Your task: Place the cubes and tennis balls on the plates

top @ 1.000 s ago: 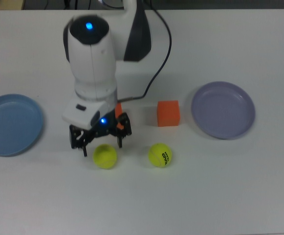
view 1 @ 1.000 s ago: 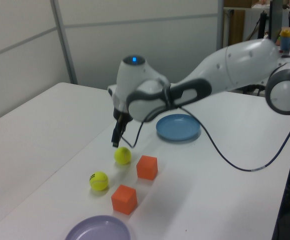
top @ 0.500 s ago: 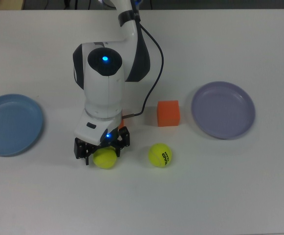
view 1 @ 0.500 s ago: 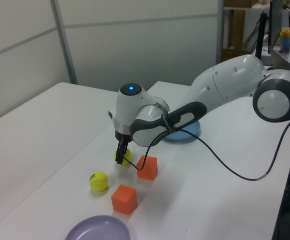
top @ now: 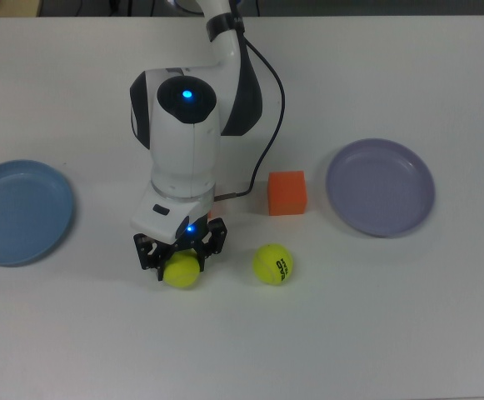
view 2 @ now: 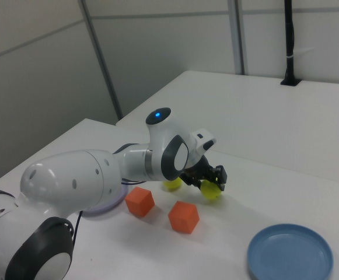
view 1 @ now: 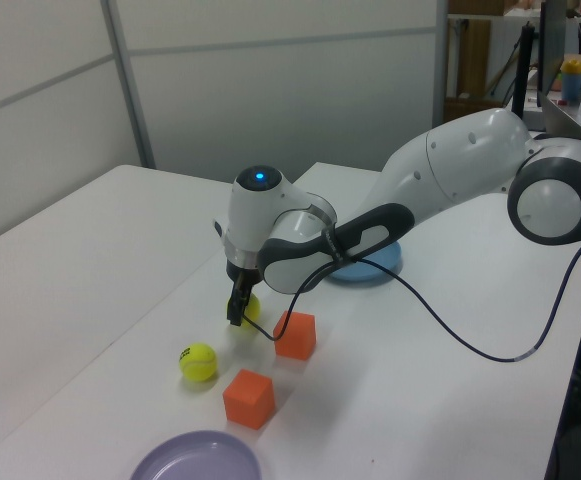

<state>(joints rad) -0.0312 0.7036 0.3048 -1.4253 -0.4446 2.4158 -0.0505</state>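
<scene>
Down at the white counter (top: 375, 333), claw (top: 180, 260) set astride the plain tennis ball (top: 181, 270), fingers closed on it from either side. Just right of it in the top view, the lettered tennis ball (top: 272, 263); farther back and right, one orange cube (top: 286, 192), with the second cube (view 1: 294, 334) mostly hidden under the arm in the top view but plain in the left view, right behind the claw. Both plates bare: blue plate (top: 17, 211) at the top view's far left, lavender plate (top: 381, 187) at the top view's right. Likely risks from here: a round, fuzzy ball squirting out sideways if the fingers have closed off-centre, rolling toward the lettered ball or away across the counter; a shallow pinch low on the ball letting it slip on lifting; a finger nudging the cube close behind.
</scene>
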